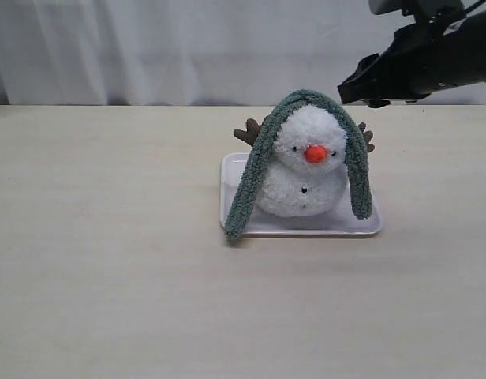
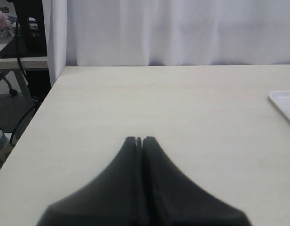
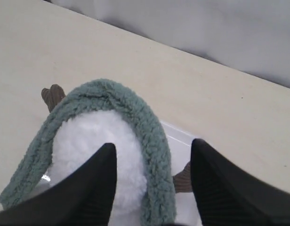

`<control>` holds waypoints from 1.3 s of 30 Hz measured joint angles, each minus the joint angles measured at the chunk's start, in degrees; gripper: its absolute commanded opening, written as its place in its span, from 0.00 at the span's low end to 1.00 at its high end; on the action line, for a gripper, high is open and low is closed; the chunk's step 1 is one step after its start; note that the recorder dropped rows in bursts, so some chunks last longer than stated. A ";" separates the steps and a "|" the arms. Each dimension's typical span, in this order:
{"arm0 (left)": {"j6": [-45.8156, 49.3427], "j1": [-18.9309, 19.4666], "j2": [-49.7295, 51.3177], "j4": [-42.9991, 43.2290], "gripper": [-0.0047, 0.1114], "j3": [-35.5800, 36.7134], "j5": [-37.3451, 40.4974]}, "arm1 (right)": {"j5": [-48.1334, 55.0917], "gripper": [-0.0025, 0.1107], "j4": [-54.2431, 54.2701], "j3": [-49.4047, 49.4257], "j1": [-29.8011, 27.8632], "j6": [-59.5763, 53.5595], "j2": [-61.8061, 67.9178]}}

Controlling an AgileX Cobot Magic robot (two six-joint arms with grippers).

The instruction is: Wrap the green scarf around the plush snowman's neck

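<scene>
Table (image 1: 109, 260): we see a pale wooden top with a white curtain (image 1: 148, 47) hanging behind its far edge.
Tray (image 1: 361, 225): we find a white rectangular tray flat on the table, a little right of the middle and nearer the far edge than the near one.
Plush snowman (image 1: 306, 178): it stands upright on the tray, orange nose towards the table's near edge, with a brown twig arm (image 1: 247, 133) poking out at each side.
Green scarf (image 1: 255, 170): we see it draped over the crown of the snowman's head like a hood, not at the neck. One end hangs down past the tray's near left corner onto the table. The other hangs shorter on the right side, ending above the tray.
Right gripper (image 3: 152, 148): we see its two black fingers (image 3: 95, 183) spread apart with nothing in them. It hovers above the snowman's head, towards the table's far right, clear of plush and scarf.
Left gripper (image 2: 141, 140): we see its fingers pressed together and empty, above bare table on the left side, well apart from the tray.
</scene>
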 measured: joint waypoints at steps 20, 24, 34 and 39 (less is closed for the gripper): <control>0.00 0.00 0.00 0.00 0.04 0.00 0.00 | 12.38 0.41 0.23 -19.80 0.44 -6.82 18.77; 0.00 0.00 0.00 0.00 0.04 0.00 0.00 | 12.38 0.27 0.23 -19.96 0.44 -6.95 19.22; 0.00 0.00 0.00 0.00 0.04 0.00 0.00 | 12.08 0.06 0.44 -19.96 0.44 -7.42 19.72; 0.00 0.00 0.00 0.00 0.04 0.00 0.00 | 9.36 0.06 0.44 -19.96 0.44 -6.61 19.72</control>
